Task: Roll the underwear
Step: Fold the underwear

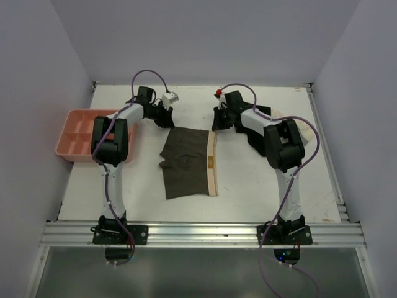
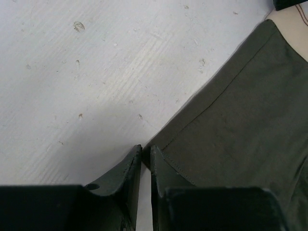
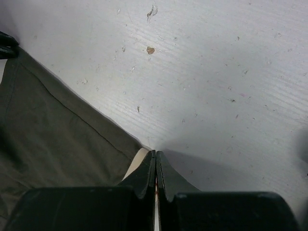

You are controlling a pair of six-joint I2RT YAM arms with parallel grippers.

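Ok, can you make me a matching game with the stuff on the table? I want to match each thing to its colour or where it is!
Things:
1. underwear
2. waistband
3. tray
4. table

Colours and places:
A. pink, at the left edge
B. white, under everything
C. dark brown, spread flat in the middle
D. pale beige strip along the right side

Pairs: 1-C, 2-D, 3-A, 4-B
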